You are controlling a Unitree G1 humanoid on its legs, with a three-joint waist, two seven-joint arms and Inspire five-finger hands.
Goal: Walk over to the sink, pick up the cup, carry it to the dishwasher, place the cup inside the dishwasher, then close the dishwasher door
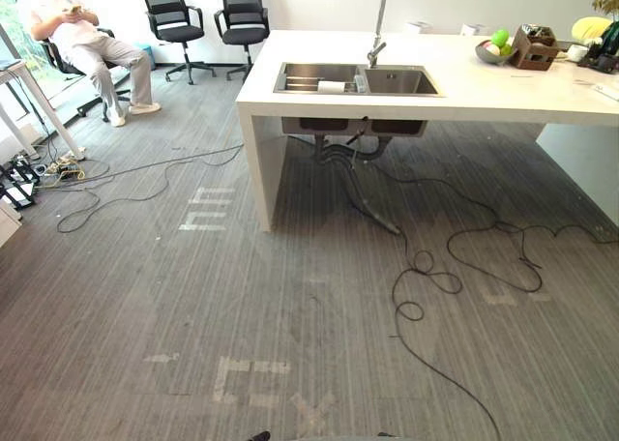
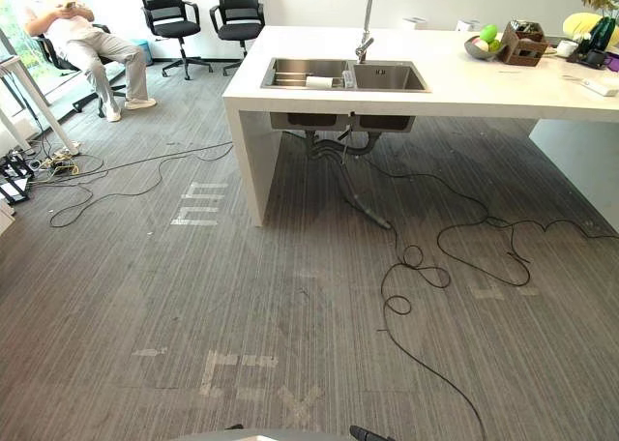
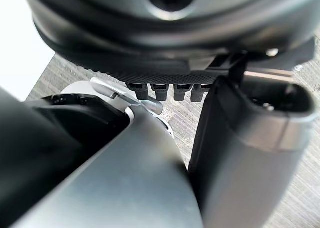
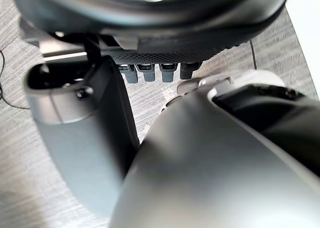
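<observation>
The cup [image 1: 331,87] is hard to make out. It is a small white shape low in the left basin of the sink [image 1: 401,81], and I cannot tell whether it stands or lies. The white worktop [image 1: 484,93] around the sink is cut off at its right end. The left hand [image 3: 150,38] and the right hand [image 4: 160,23] hang over bare floor. On each hand the fingers [image 3: 162,91] show as a short, foreshortened row, loosely apart from the thumb and holding nothing. The cup is well apart from both sets of fingers, far ahead of them.
</observation>
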